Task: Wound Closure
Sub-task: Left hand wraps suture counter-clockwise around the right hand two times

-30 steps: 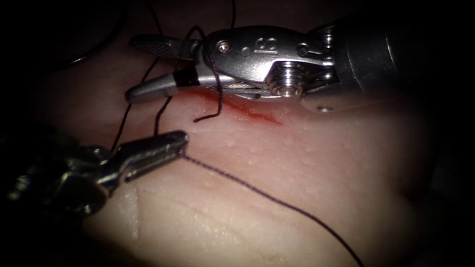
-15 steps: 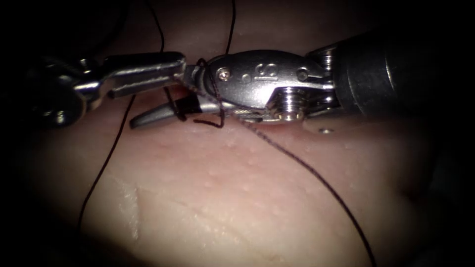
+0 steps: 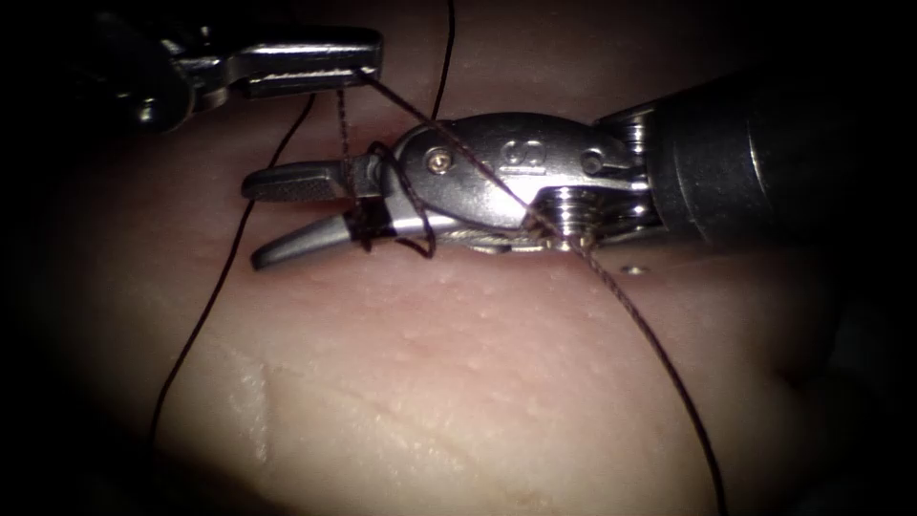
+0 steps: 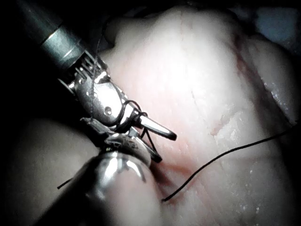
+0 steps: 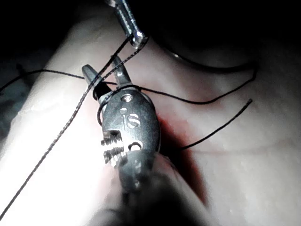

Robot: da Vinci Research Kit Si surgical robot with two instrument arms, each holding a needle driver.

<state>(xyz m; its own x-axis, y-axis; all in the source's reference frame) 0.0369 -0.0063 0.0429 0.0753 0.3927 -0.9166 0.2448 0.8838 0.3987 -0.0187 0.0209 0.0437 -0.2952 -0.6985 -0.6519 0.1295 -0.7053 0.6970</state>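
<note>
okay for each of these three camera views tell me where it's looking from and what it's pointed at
Endoscope: above and in front, facing the tissue; left tool shut on thread, right tool open.
Left wrist: along its shaft, facing the right tool.
Right wrist: along its shaft, facing its open jaws; left tool beyond.
All share the thread wound round the right tool.

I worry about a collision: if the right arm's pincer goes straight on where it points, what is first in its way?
Probably the thread crossing ahead of the open right pincer; depth is unclear.
</note>
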